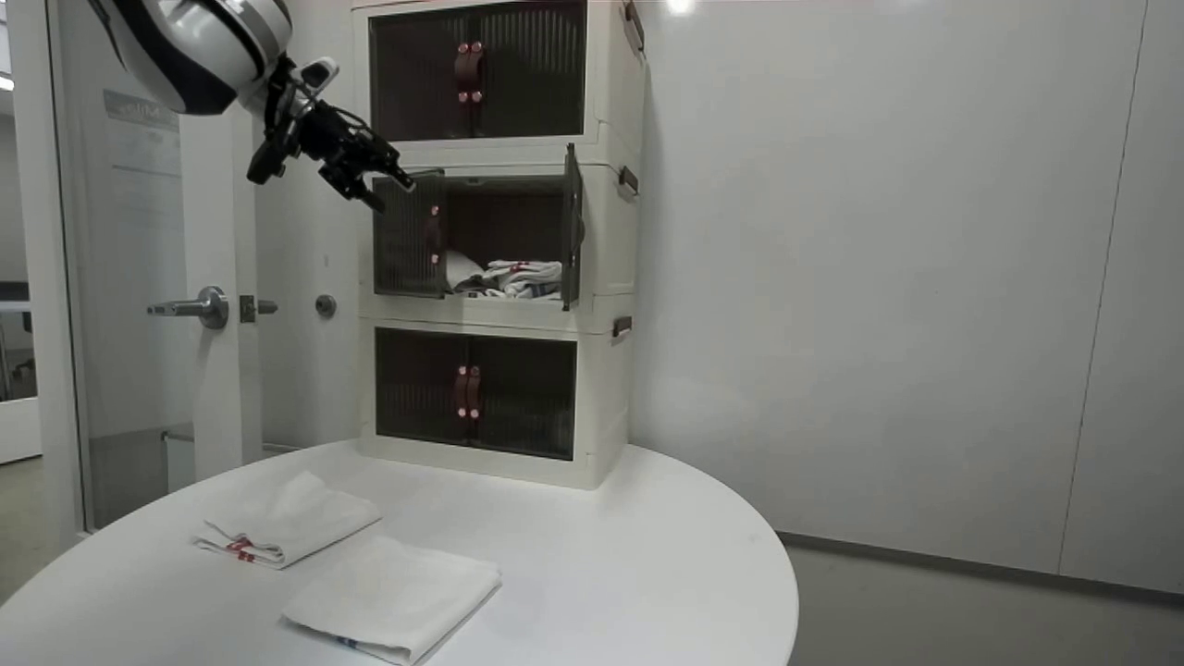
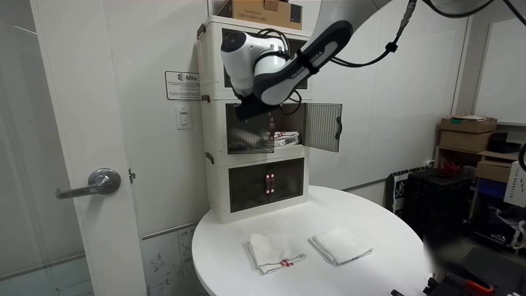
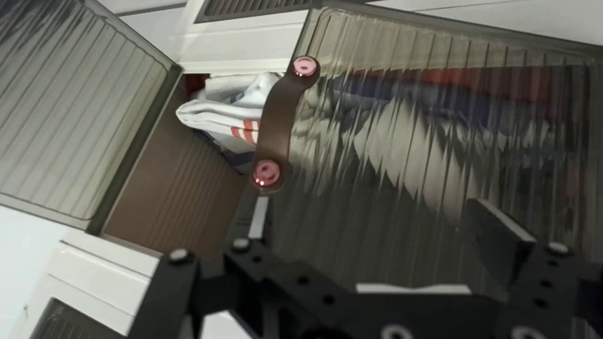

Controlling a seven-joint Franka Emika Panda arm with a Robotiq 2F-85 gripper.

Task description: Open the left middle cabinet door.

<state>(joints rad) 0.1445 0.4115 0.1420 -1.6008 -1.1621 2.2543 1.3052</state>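
Bench (image 1: 601,555) below the spread, empty gripper (image 1: 392,192); best hook the door (image 1: 404,242) ahead by its free edge, gently

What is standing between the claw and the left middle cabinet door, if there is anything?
Nothing visible: in the wrist view, the left middle cabinet door shows directly behind the open claw. Whether its fingers touch the door, I cannot tell. The open right middle door stands aside, seemingly out of the way.
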